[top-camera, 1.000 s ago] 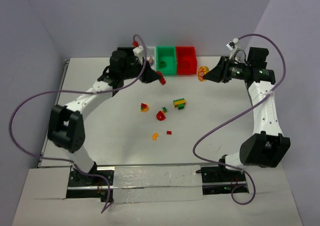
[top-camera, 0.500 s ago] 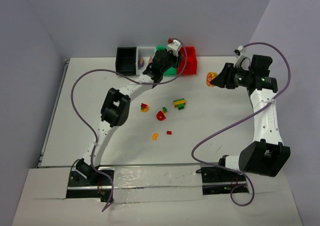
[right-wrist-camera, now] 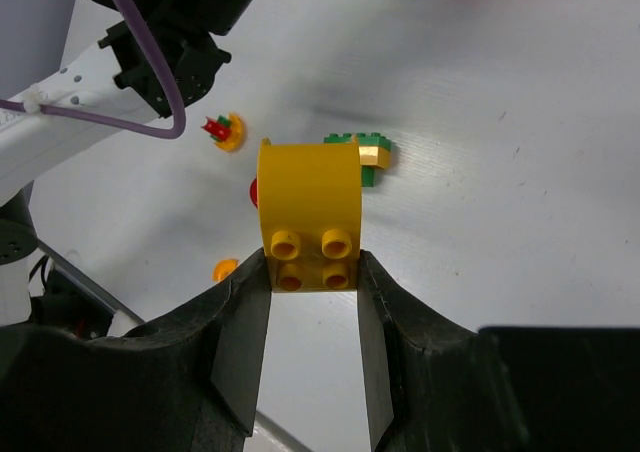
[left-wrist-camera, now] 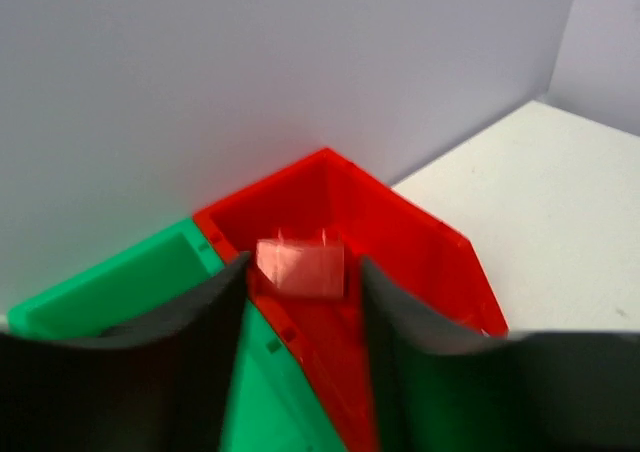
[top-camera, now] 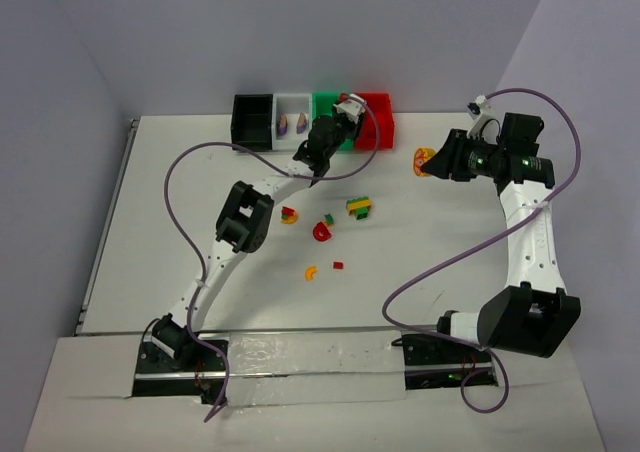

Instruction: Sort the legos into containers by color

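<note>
A white table (top-camera: 420, 202) is seen in the middle of the frame. Pale purple walls (top-camera: 150, 32) are seen above it.

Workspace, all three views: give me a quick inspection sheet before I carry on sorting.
Surface: white table, about six loose bricks mid-table.
Job's things: black bin, white bin holding two purple pieces, green bin and red bin in a row at the far edge.
Clutter: nothing seen.
Grippers: left gripper above the red bin, blurred red brick between its fingers, grip unclear; right gripper shut on a yellow curved brick, right of the red bin.
Cables: purple cables loop from both arms.
Surroundings: plain walls.
</note>
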Controlling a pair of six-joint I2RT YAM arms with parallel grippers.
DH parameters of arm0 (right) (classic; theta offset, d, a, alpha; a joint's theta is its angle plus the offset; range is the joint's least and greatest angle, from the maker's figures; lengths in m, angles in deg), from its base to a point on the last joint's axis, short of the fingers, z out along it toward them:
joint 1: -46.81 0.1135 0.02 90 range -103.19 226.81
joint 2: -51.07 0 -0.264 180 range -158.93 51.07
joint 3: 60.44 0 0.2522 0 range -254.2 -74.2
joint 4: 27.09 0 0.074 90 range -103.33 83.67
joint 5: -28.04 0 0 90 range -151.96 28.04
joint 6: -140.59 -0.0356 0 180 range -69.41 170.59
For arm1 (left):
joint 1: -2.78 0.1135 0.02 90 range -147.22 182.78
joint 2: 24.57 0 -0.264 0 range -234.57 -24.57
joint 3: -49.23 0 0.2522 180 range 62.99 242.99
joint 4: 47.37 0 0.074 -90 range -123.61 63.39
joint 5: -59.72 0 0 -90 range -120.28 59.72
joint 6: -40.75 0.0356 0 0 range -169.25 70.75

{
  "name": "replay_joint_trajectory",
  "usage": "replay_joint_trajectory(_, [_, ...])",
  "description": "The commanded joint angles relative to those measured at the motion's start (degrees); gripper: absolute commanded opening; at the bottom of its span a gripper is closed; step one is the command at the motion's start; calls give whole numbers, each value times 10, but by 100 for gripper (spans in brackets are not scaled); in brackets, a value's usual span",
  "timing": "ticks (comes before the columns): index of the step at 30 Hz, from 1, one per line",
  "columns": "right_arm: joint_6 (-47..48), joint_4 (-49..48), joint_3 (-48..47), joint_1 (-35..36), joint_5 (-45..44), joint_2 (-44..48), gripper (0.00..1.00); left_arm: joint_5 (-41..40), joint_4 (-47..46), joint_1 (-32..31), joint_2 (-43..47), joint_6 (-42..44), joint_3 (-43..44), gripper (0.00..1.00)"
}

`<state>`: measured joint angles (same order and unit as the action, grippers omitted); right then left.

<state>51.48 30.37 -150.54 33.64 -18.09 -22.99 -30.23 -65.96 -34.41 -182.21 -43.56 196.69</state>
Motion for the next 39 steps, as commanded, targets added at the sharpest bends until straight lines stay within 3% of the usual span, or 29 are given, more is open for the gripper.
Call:
replay_joint_trajectory(1, [-7,-16,6,1,8,8,0,6,-63,-4,8,0,34,77])
replay_joint_trajectory(4, [-6,-21,5,13,7,3,0,8,-54,1,26,-1,26,92])
replay_joint_trajectory(6, [-8,-30,5,23,6,0,0,15,-46,8,52,-21,12,94])
replay_joint_trajectory(9, [-8,-70,14,54,8,-3,0,75,11,49,157,-156,-62,92])
replay_joint_trajectory(12, [-8,-95,14,84,39,-22,0,280,55,117,241,-260,-134,88])
replay_joint_trajectory(13, [-8,-107,8,108,58,-39,0,411,36,152,299,-315,-205,87])
replay_joint_trajectory(14, [-8,-115,3,127,70,-52,0,480,15,170,341,-356,-259,87])
replay_joint_trajectory(16, [-8,-126,-6,158,96,-69,0,601,-24,202,424,-428,-335,87])
replay_joint_trajectory(18, [-8,-143,-12,187,115,-81,0,657,-53,220,480,-448,-439,87])
replay_joint_trajectory(19, [-8,-152,-18,222,134,-93,0,690,-33,230,533,-439,-500,87])
replay_joint_trajectory(20, [-8,-153,-23,227,144,-101,0,702,-31,234,563,-424,-507,87])
replay_joint_trajectory(22, [-8,-151,-38,267,156,-118,0,716,68,237,620,-365,-582,86])
replay_joint_trajectory(27, [6,-124,-85,328,199,-160,0,737,191,229,713,-284,-659,87])
replay_joint_trajectory(31, [30,-95,-111,358,210,-172,0,742,284,219,744,-203,-671,99])
replay_joint_trajectory(35, [53,-60,-130,389,209,-176,0,748,414,200,755,-102,-656,99])
replay_joint_trajectory(39, [71,-43,-131,412,196,-174,0,766,425,191,761,-87,-660,99])
